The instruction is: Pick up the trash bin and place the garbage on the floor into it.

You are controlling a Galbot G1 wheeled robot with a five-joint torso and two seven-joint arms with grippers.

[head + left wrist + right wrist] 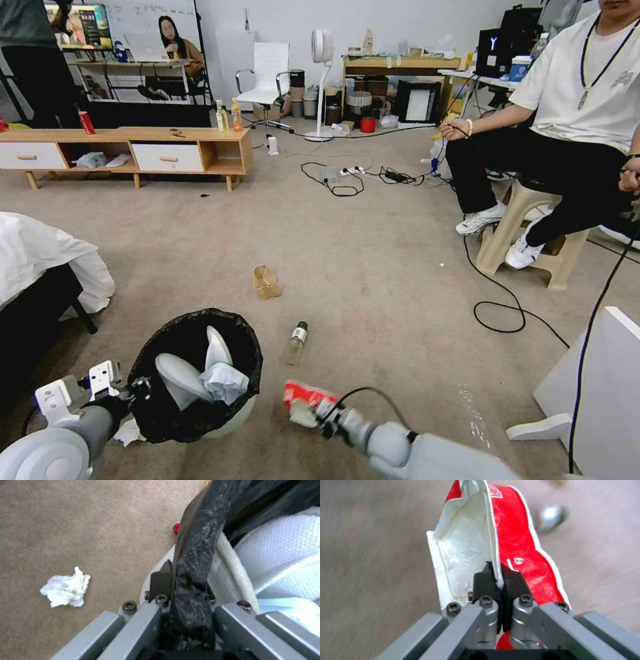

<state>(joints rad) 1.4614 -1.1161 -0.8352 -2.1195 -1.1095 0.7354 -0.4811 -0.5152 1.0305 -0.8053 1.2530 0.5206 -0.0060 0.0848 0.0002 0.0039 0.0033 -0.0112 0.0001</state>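
Jaws on the left gripper (186, 597) are pinched narrow over the bag-wrapped rim of the trash bin (200, 373), which it holds at the robot's lower left, low over the floor (373, 267); one crumpled tissue (66, 587) lies on the carpet just beside the bin. Moving right, the right gripper (496, 576) has its jaws closed tight on an edge of the crushed red-and-white wrapper (516, 542), carried just to the right of the bin's mouth and not yet over it. Farther out, the clear bottle with the green cap (296, 343) and the tan paper bag (265, 282) lie on the carpet, near each other. To do this step well, I judge the wrapper should be brought squarely above the opening before the grip is let go, while the left side keeps the rim level so the light wrapper does not slide off the grey flaps (187, 373) inside.
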